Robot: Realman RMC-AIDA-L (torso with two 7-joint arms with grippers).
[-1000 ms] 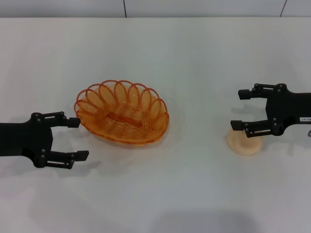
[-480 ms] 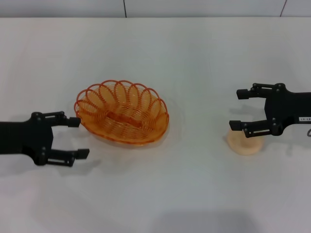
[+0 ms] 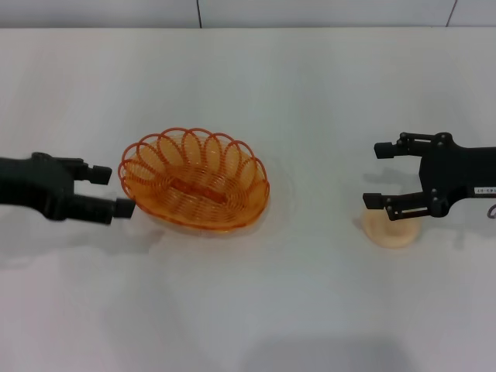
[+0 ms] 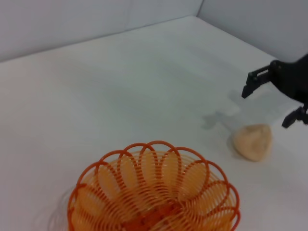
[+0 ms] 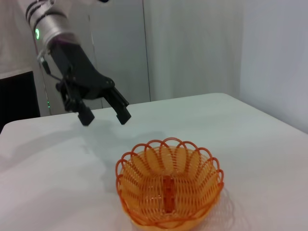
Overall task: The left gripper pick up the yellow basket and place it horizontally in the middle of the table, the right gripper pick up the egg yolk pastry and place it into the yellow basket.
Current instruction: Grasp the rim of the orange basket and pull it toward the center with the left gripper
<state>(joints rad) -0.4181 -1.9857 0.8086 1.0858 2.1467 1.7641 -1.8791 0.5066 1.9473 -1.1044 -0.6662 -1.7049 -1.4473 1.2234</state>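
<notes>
The yellow basket sits upright on the white table, left of centre. My left gripper is open and empty, its fingertips just off the basket's left rim, apart from it. The egg yolk pastry lies on the table at the right. My right gripper is open and empty, hovering just above and behind the pastry. The left wrist view shows the basket, the pastry and the right gripper. The right wrist view shows the basket and the left gripper beyond it.
A grey wall with a dark seam runs behind the table's far edge. White tabletop lies between the basket and the pastry.
My left gripper has risen and moved away from the table's front, and its fingertips now sit by the basket's left rim. My right gripper has edged slightly left. Basket and pastry have not moved.
</notes>
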